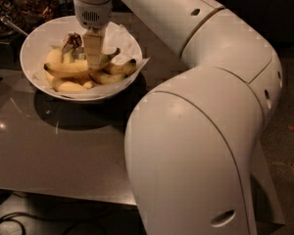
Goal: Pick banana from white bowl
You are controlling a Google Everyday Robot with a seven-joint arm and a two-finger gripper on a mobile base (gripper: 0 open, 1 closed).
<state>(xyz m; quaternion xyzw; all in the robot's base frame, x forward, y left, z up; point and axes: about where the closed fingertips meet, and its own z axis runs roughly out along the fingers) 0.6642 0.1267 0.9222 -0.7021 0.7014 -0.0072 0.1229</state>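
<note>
One white bowl (28, 48) sits toward the far left of a glossy dark grey table (63, 151), with a crinkled paper liner (133, 39) spilling over its right rim.

The banana (67, 69) is the longest fruit in the bowl and lies across the middle. From my view its long axis runs roughly left to right, rising slightly to the right. The dark tip is at left and the greenish stem end curls up at right. A shorter banana (112, 75) lies just beside it on the near right, black tip toward the rim.

The room is dim, with dark floor (290, 97) at right and cables (5, 225) on the floor at near left.

The gripper (95, 65) hangs straight down into the bowl, its lower end in front of the banana's middle. I cannot tell whether it is touching, but it is partly open. The white arm (210, 131) fills the right foreground.
</note>
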